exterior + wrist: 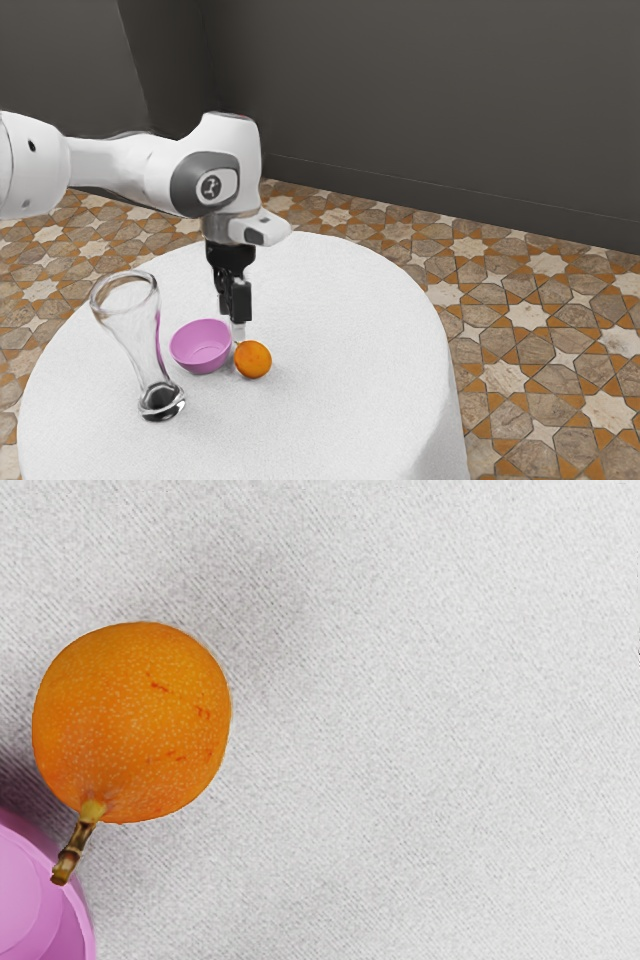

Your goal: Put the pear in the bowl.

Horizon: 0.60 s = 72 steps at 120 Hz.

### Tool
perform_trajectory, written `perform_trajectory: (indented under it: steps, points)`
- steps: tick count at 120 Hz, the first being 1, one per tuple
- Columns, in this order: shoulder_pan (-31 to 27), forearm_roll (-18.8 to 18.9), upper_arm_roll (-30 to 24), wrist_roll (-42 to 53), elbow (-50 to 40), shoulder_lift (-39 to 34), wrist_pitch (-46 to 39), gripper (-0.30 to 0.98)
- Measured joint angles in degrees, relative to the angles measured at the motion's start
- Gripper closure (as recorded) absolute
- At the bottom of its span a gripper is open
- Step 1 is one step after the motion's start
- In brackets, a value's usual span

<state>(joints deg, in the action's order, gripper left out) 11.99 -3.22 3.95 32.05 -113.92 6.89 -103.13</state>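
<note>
Below the end effector (236, 321), off its centre, the pear (131, 722) is resting on the counter (345, 300), its stem (76, 848) pointing at the adjacent bowl (201, 367). Whether the end effector is gaping, I cannot tell. Uncentred descent would be risking nudging pear against rim (88, 930), sliding the bowl toward the vase (161, 402); opposite the bowl, the counter is offering room.

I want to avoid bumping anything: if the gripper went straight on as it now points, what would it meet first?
Probably the white tablecloth near the pear: the gripper points down, and the wrist view looks onto cloth beside the pear. Depth is unclear, though; it might catch the pear or bowl.
</note>
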Motion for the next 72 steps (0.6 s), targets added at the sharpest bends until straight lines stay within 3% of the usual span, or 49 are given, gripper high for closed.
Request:
perform_trajectory:
  steps: [20,40,72]
  points:
    - [0.3,-4.9,-1.4,12.4,-8.4,-1.0,-12.6,0.00]
    - [0.6,-10.0,-1.9,21.7,-12.6,-4.5,-18.6,0.00]
    - [0.3,-2.8,-1.8,30.7,-13.4,-2.7,-23.2,0.00]
